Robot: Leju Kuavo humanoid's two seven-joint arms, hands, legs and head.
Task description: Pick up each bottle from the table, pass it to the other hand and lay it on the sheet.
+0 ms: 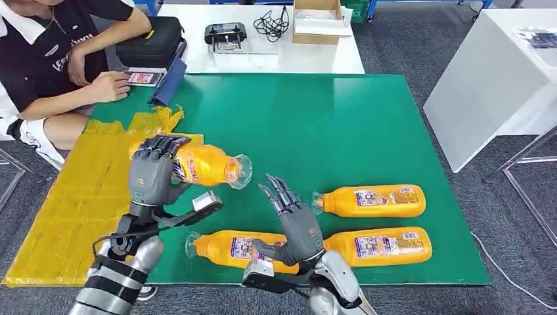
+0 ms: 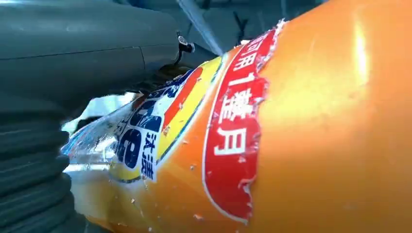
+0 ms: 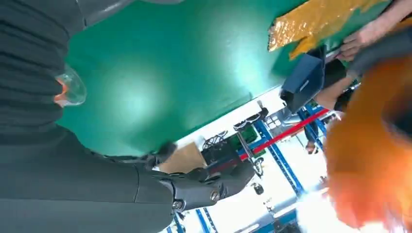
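While the left hand (image 1: 152,176) grips a raised bottle (image 1: 209,166) at nine o'clock beside the yellow sheet (image 1: 79,197), the right hand (image 1: 294,223) hovers empty, fingers spread. Risk: the bottle rolling off the crinkled sheet, or the right hand nudging the desk (image 1: 315,125) bottles.

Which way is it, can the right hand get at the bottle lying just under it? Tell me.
Probably yes: the right hand is open and holds nothing, hovering right over the nearest bottle on the green table, with nothing between them.
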